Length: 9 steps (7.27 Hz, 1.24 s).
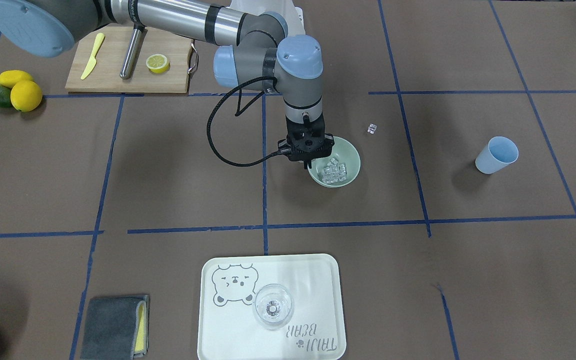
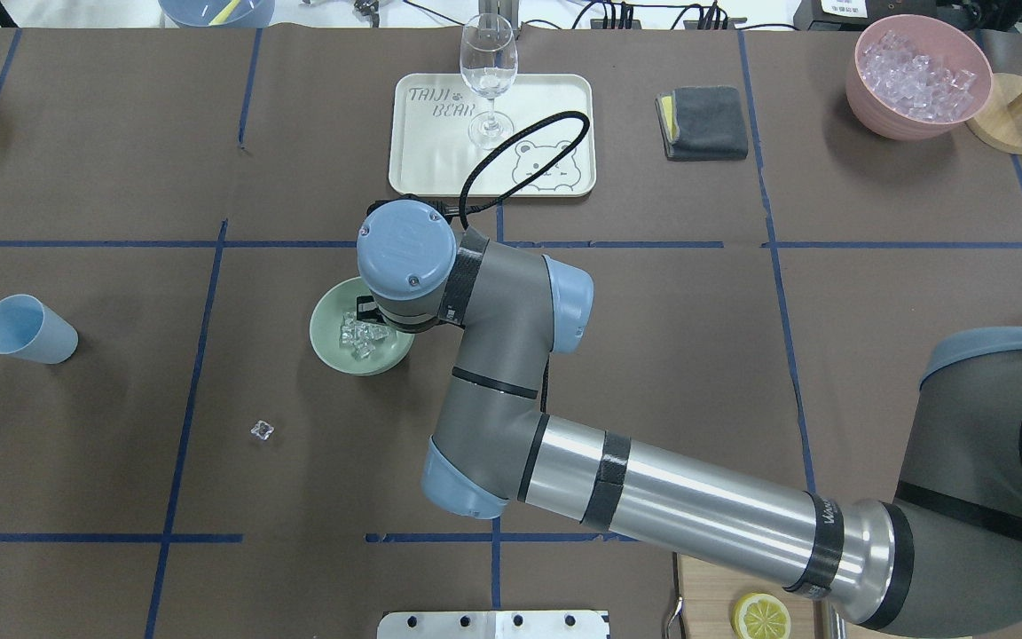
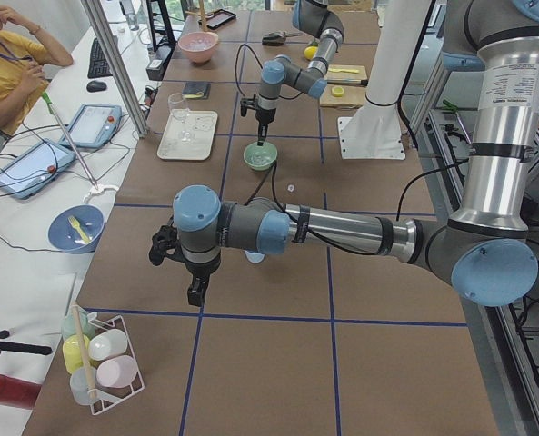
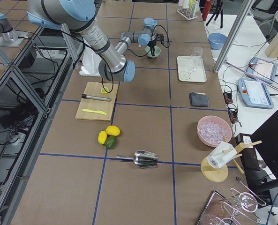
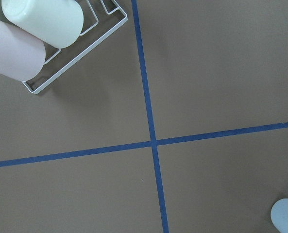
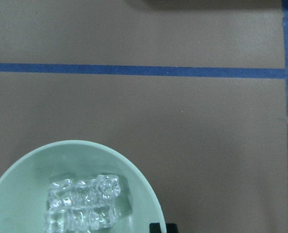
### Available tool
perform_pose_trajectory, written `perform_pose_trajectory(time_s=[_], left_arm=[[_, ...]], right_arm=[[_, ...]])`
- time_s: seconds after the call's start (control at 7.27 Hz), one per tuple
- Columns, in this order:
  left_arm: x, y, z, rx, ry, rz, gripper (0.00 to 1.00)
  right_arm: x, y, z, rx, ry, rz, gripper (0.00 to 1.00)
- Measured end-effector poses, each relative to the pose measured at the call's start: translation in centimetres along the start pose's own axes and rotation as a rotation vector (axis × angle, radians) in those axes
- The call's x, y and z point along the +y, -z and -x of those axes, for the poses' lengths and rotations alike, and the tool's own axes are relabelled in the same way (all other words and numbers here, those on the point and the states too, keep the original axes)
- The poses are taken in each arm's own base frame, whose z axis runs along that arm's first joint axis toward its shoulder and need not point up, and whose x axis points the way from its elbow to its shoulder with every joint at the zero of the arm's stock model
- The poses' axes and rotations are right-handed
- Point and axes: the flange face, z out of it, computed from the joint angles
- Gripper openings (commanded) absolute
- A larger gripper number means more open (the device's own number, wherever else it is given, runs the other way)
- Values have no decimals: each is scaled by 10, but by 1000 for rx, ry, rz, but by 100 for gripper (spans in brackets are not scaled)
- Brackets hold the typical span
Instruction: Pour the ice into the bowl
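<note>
The pale green bowl sits mid-table with a pile of clear ice cubes in it; bowl and ice also show from overhead. My right gripper reaches straight down at the bowl's rim, fingers close together on it; in the right wrist view its tips meet the rim beside the ice. One stray cube lies on the table. The light blue cup stands upright, empty. My left gripper hangs over bare table; I cannot tell its state.
A white tray holds a clear wine glass. A grey cloth lies beside it. A cutting board with knife and lemon half sits near the robot. A pink bowl of ice stands far right. A wire cup rack is near the left wrist.
</note>
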Motion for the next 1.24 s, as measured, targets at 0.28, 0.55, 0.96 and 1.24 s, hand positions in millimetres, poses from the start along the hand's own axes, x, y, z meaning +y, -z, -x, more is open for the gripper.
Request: perform_pose_trajectory(time_s=[0.28, 0.55, 0.96, 1.24], left_arm=[[0, -1, 0, 0, 1, 1, 100], [0, -1, 1, 0, 2, 2, 100], [1, -1, 1, 0, 2, 2, 100], [1, 0, 0, 0, 1, 1, 100]], right_arm=[[-18, 34, -16, -63, -13, 18, 0], [-32, 68, -78, -101, -33, -16, 0], [-47, 104, -193, -98, -14, -37, 0], [-39, 117, -305, -49, 43, -16, 0]])
